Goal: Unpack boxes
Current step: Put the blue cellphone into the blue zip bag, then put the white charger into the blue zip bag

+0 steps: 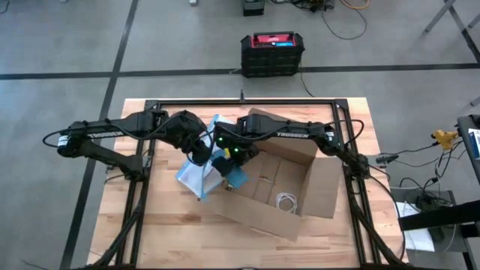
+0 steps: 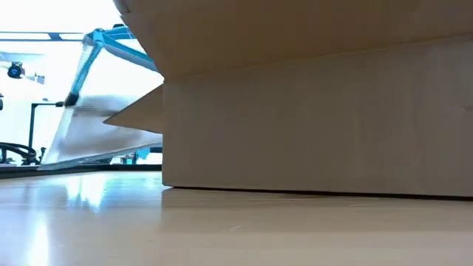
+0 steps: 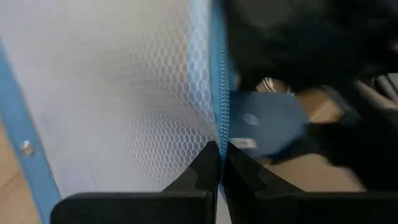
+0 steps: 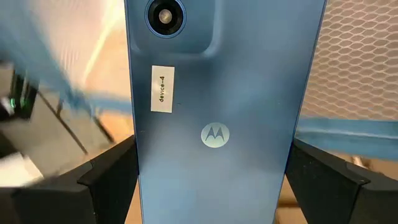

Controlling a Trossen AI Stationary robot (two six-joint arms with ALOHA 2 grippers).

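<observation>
From above, the left gripper is at the middle of the table, at the left side of the cardboard box, and its jaws are pressed together on the blue zipper edge of the mesh bag; only the left wrist view shows this pinch clearly, with the two dark fingertips meeting on the zipper line of the bag. Just beside it, the right gripper is over the left edge of the box, and the blue phone is under it. The right wrist view gives what the high view cannot: the phone stands between the two widely spread fingers, its back shows a camera lens, a round logo and a small white label, and the fingers lie along its two sides, so it looks held across its width. The box sits open on the middle-right part of the table, flaps spread, with a coiled white cable inside. In the low view the box fills about the right two thirds of the picture's width, and the bag hangs tilted at its left. The table is of light wood strips with a black frame. Behind it, on the grey floor with dark lines, stands a black crate with a red top.
</observation>
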